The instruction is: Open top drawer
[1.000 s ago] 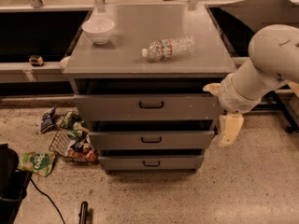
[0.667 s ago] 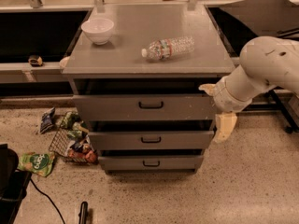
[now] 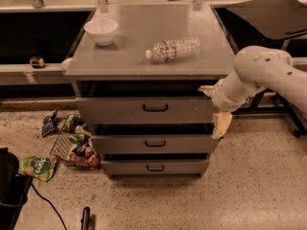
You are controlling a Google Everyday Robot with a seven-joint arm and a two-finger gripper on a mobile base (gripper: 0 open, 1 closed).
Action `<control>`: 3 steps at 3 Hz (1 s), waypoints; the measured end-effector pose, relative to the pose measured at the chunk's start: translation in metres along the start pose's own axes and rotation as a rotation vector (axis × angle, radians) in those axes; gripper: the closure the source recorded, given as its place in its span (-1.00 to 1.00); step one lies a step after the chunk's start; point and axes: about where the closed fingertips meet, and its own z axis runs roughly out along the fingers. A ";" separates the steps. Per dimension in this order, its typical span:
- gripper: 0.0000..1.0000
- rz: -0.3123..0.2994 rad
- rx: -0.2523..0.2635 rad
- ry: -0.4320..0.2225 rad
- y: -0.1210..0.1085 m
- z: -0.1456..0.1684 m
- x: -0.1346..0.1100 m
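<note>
The top drawer (image 3: pixel 120 110) is the widest grey drawer of the cabinet, with a black bar handle (image 3: pixel 155 108) at its centre. Its front sits about flush with the cabinet. My gripper (image 3: pixel 215 107) is at the drawer's right end, to the right of the handle, on a white arm (image 3: pixel 261 75) that comes in from the right. Its cream fingers (image 3: pixel 222 124) are spread apart, one high and one low, holding nothing. Two narrower drawers (image 3: pixel 153 144) sit below.
A white bowl (image 3: pixel 100 30) and a lying water bottle (image 3: pixel 173 49) rest on the cabinet top (image 3: pixel 129 56). Snack bags and a wire basket (image 3: pixel 72 145) lie on the floor at the left. A black table (image 3: pixel 268 13) stands behind the arm at the right.
The arm and gripper have moved left, from beside the cabinet to the right end of the top drawer. The drawers have not moved.
</note>
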 end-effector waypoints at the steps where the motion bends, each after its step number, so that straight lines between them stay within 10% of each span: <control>1: -1.00 0.017 -0.012 -0.013 -0.014 0.025 0.009; 3: -0.63 0.024 -0.061 -0.063 -0.025 0.058 0.012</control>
